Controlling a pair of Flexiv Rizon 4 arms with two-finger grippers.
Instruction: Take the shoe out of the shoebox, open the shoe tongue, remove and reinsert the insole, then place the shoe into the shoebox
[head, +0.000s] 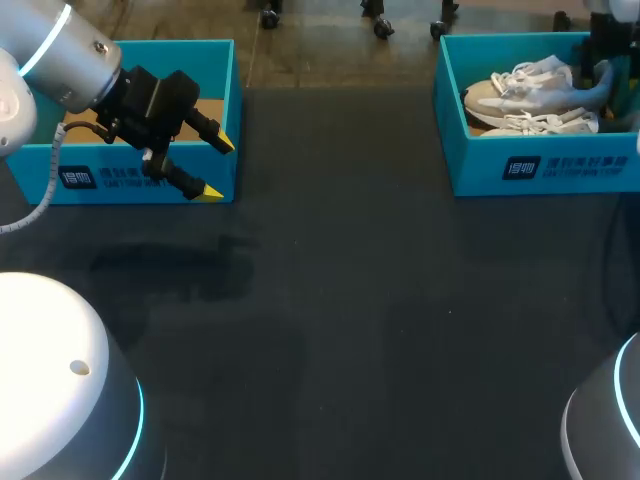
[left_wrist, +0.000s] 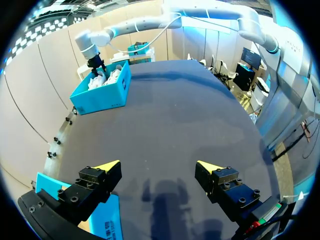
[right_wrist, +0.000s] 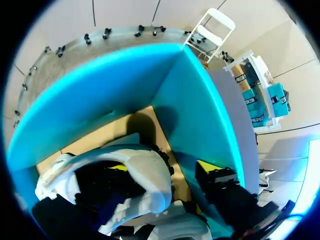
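Note:
Two white lace-up shoes (head: 525, 92) lie in the blue shoebox (head: 560, 165) at the table's far right. My right gripper (head: 600, 78) is down inside this box at the heel end of a shoe. In the right wrist view the shoe's padded heel collar (right_wrist: 145, 172) stands between the fingers of my right gripper (right_wrist: 164, 166). One finger sits inside the shoe opening; the other fingertip (right_wrist: 210, 166) is by the box wall, clear of the heel. The jaws stand wide apart. My left gripper (head: 216, 167) hangs open and empty at the front wall of the left box, also open in its own view (left_wrist: 159, 165).
A second blue shoebox (head: 130, 185) at the far left shows only its brown cardboard floor. The dark table (head: 340, 320) stretches between the two boxes. From the left wrist, the right shoebox (left_wrist: 100, 92) with the shoes lies far ahead across the table.

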